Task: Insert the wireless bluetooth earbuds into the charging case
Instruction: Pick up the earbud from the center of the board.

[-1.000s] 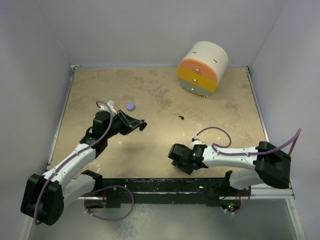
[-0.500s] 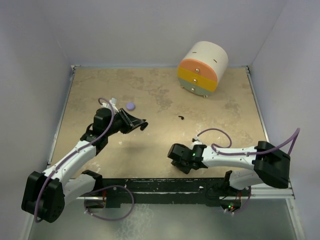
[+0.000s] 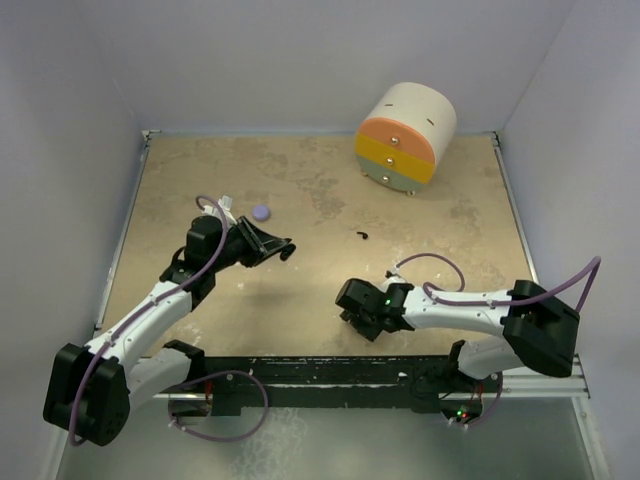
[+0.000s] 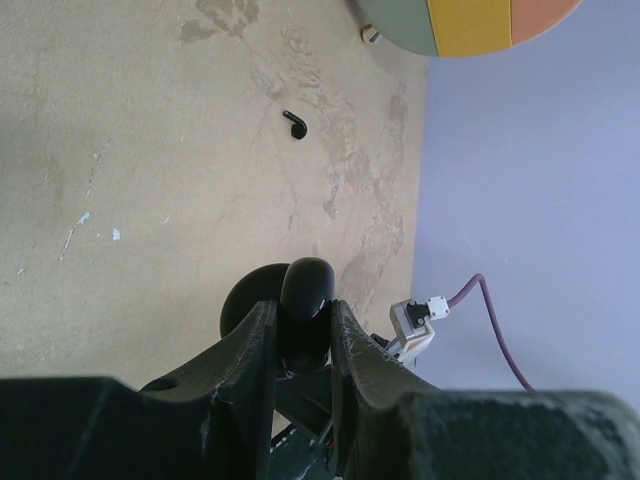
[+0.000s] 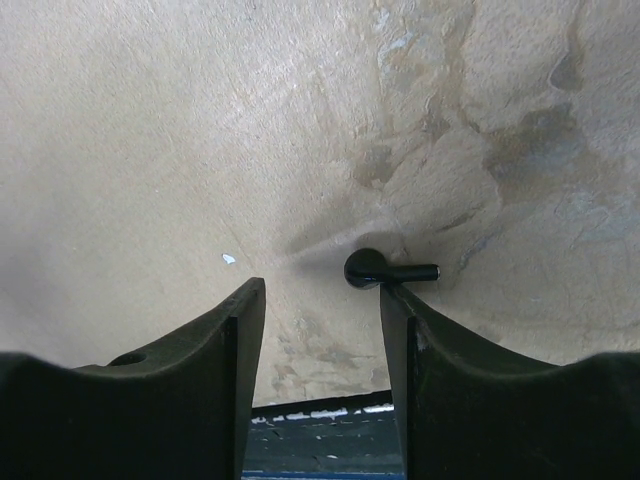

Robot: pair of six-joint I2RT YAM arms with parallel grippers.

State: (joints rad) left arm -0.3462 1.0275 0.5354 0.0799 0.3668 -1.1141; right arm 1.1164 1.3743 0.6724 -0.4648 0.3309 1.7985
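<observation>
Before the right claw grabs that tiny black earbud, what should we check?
1. Right gripper open: ok, jaws wide apart with nothing between them.
2. Black earbud lined up in the gap: not ok, it lies on the table just past one fingertip, off to that side.
3. Earbud free to pick up: ok, nothing lies on it.
4. Left gripper holding the black case: ok, shut on it.
5. Case open to take an earbud: cannot tell from these views.
</observation>
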